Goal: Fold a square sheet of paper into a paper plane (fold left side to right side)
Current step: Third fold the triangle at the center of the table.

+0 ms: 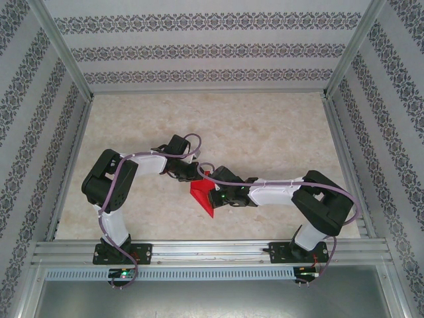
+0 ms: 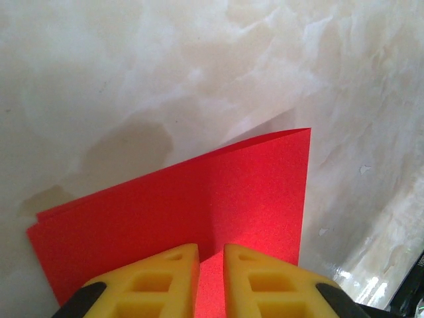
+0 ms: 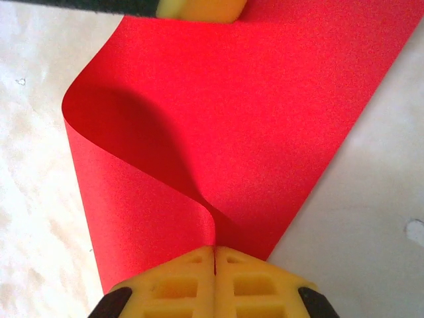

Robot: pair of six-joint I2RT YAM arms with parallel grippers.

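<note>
The square sheet of paper is bright red and bent over on itself, lying on the table between the two arms. In the right wrist view the sheet curls into a loose loop, and its edges meet in my right gripper, which is shut on them. My right gripper sits at the sheet's right side. My left gripper is at the sheet's far left corner. Its yellow jaws stand slightly apart above the doubled red sheet. A yellow finger of the left gripper shows at the sheet's far edge.
The marble-patterned table top stretches beyond the arms to the patterned back wall. Metal frame rails run along the near edge and up both sides.
</note>
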